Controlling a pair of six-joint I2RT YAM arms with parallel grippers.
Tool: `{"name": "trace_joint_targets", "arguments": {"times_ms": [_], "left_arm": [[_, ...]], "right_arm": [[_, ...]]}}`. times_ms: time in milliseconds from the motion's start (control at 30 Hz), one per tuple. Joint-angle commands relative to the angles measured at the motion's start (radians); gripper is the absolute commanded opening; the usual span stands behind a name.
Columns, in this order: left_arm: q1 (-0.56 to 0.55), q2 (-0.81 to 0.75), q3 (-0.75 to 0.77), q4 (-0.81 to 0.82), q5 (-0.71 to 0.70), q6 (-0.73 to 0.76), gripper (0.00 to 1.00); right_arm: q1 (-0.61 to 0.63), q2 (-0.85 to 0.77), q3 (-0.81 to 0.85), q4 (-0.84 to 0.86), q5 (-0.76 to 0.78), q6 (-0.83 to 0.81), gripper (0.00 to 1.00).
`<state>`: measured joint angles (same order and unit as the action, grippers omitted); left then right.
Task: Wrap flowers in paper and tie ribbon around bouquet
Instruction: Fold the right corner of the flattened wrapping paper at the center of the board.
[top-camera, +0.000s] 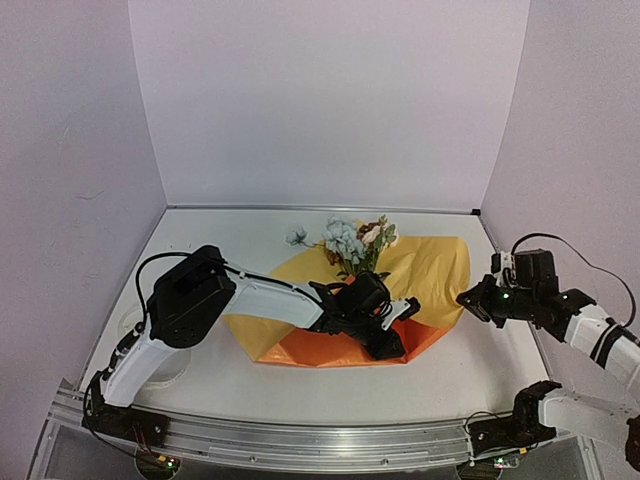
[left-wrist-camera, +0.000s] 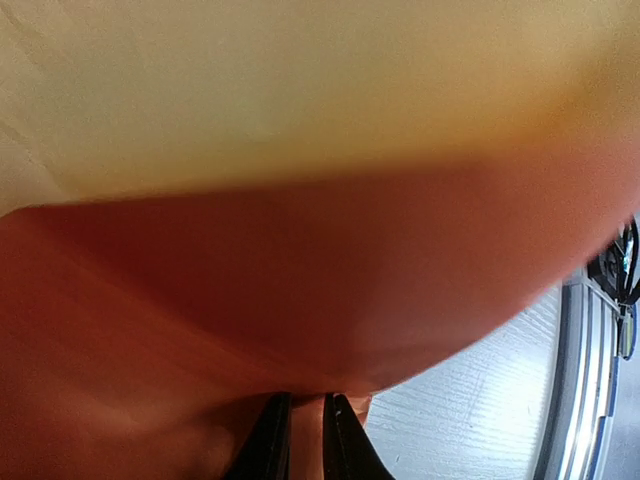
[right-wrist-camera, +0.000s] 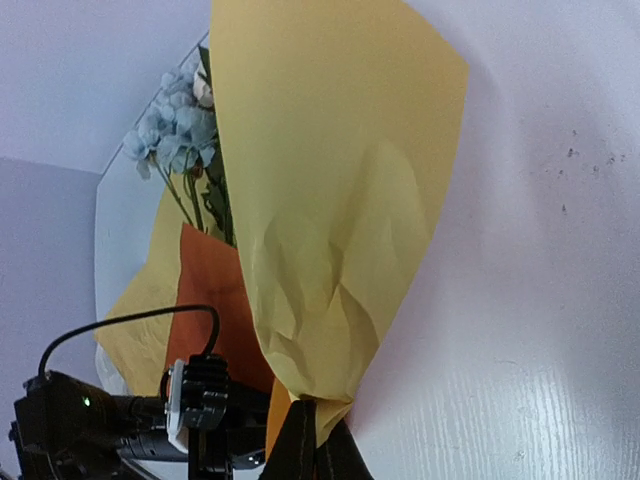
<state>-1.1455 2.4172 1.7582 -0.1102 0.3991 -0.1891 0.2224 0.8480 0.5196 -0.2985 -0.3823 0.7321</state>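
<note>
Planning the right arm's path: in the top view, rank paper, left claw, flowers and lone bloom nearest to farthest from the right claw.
1. paper, its edge in the right claw
2. left claw, front centre
3. flowers, back centre
4. lone bloom, farther left at back

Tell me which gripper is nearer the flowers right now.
Left. The left gripper pinches the paper just near-side of the flowers; the right gripper holds the paper's right corner, farther away.

A white bench (top-camera: 250, 375) carries a crumpled sheet of paper (top-camera: 430, 270), yellow on top and orange underneath, with flowers (top-camera: 345, 240) lying at its far edge.
</note>
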Motion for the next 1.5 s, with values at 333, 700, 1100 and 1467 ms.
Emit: {"name": "trace_joint_targets", "arguments": {"times_ms": [333,700,1100,1467], "left_arm": [[0.082,-0.252,-0.212,0.104,0.026,-0.112,0.17],[0.208,-0.638,-0.726,0.018,-0.127,-0.194,0.17],[0.208,-0.623,-0.844,0.008,-0.207,-0.231,0.13],[0.207,-0.567,-0.838,0.068,-0.166,-0.241,0.11]], "right_arm": [[0.176,0.124,0.238,-0.265,0.203,-0.146,0.0],[0.196,0.176,0.31,-0.346,0.23,-0.208,0.0],[0.201,0.229,0.371,-0.373,0.203,-0.221,0.0],[0.327,0.39,0.51,-0.347,0.203,-0.169,0.0]]}}
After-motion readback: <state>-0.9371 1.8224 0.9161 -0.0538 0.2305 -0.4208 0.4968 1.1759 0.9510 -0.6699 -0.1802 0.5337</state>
